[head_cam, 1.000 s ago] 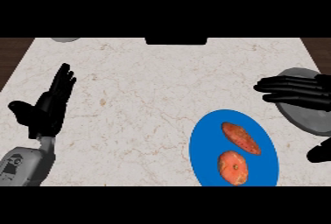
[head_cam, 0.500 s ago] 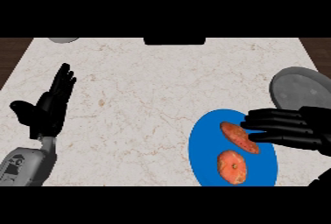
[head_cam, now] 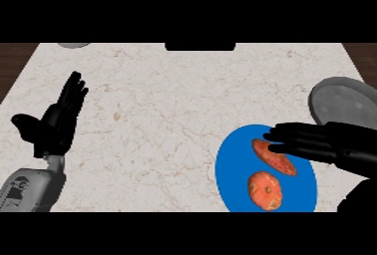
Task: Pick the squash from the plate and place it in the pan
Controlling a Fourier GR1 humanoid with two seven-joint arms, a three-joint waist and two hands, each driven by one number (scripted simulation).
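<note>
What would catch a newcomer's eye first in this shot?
The bright blue plate at lower right, carrying two orange pieces, stands out against the pale marble counter. The black right hand reaches over the upper piece; the grey pan sits just beyond. The left hand rests open at far left.

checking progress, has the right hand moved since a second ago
Yes. The right hand has come down and leftward from beside the pan onto the blue plate, over the upper squash piece.

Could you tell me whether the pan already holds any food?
No, the grey pan holds nothing; both orange pieces still lie on the blue plate.
</note>
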